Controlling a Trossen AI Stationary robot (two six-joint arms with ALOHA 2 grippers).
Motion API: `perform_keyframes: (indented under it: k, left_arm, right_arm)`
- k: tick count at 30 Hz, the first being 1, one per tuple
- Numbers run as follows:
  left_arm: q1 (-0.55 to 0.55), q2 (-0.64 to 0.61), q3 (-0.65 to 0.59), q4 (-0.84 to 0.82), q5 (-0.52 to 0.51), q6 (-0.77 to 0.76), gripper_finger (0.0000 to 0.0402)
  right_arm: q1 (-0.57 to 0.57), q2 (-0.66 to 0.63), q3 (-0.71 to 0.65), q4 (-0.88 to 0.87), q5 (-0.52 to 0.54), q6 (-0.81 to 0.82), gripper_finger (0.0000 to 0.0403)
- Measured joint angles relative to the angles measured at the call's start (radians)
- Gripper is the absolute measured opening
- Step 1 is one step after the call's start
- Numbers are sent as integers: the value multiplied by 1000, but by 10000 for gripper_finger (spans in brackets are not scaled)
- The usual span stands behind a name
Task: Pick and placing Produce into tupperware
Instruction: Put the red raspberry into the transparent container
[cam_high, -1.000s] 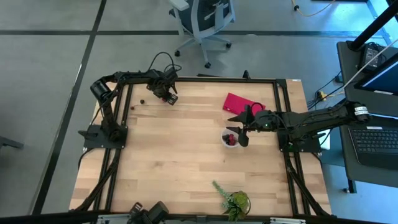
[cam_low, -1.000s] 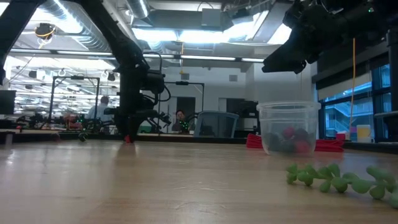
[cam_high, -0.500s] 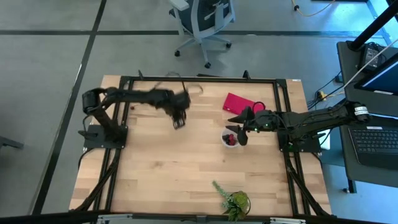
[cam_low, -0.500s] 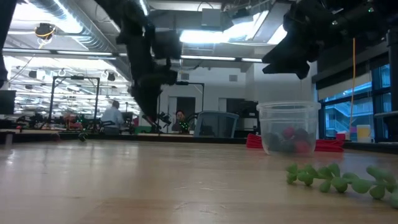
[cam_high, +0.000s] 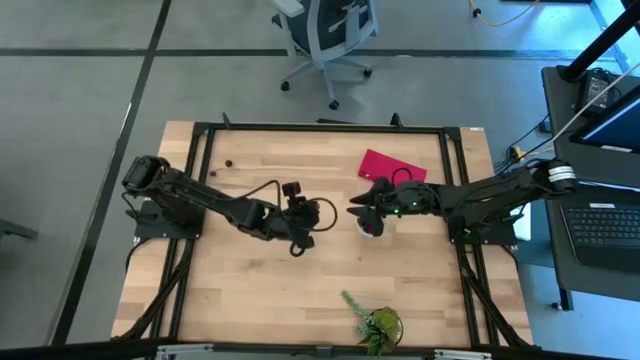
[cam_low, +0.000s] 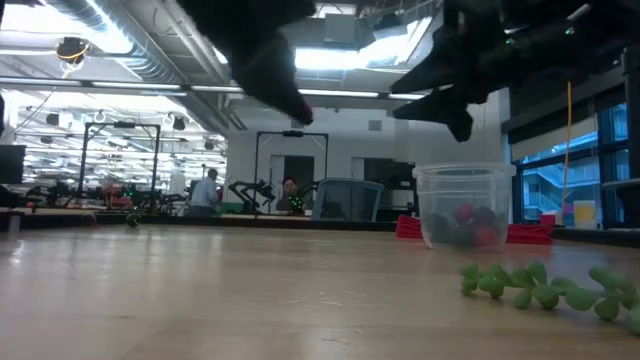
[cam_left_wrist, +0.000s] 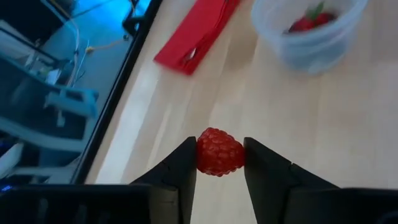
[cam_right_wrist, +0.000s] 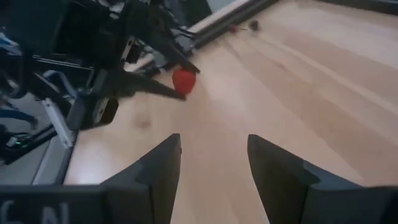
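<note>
**A:** What's different from a second ago?

**B:** The left gripper (cam_high: 299, 243) has left the table's far-left corner and swung to the middle. It now hangs above the wood, near the clear plastic cup (cam_high: 372, 226) but still to its left. Its fingers are pinched on a red raspberry (cam_left_wrist: 220, 152), which the left wrist view shows wedged squarely between them.

**A:** And the right arm?

**B:** The right gripper (cam_high: 354, 209) has slid leftward over the cup and now juts past its rim toward the other arm. Its fingers are partly open with nothing between them.

**A:** Anything in the cup already?

**B:** Yes, a few pieces, some red like strawberries (cam_left_wrist: 309, 20) and something darker. The cup stands upright just in front of the flat red piece (cam_high: 392, 166).

**A:** So where does the task stand?

**B:** I'd say one berry is picked and in transit. It has to travel a little farther right and be handed to the right gripper. The right gripper sitting above the cup is there to take it. Two small fruits (cam_high: 221, 168) are left at the far-left corner, so more trips seem likely.
</note>
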Motion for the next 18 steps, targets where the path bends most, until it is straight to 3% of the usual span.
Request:
perform_keyframes:
  k: [8,18]
  left_arm:
    - [-36,0,0,105,3,-3,105]
    - [-48,0,0,116,6,0,110]
  right_arm:
    - [1,152,61,56,-26,-24,188]
    - [14,296,209,86,-60,-57,205]
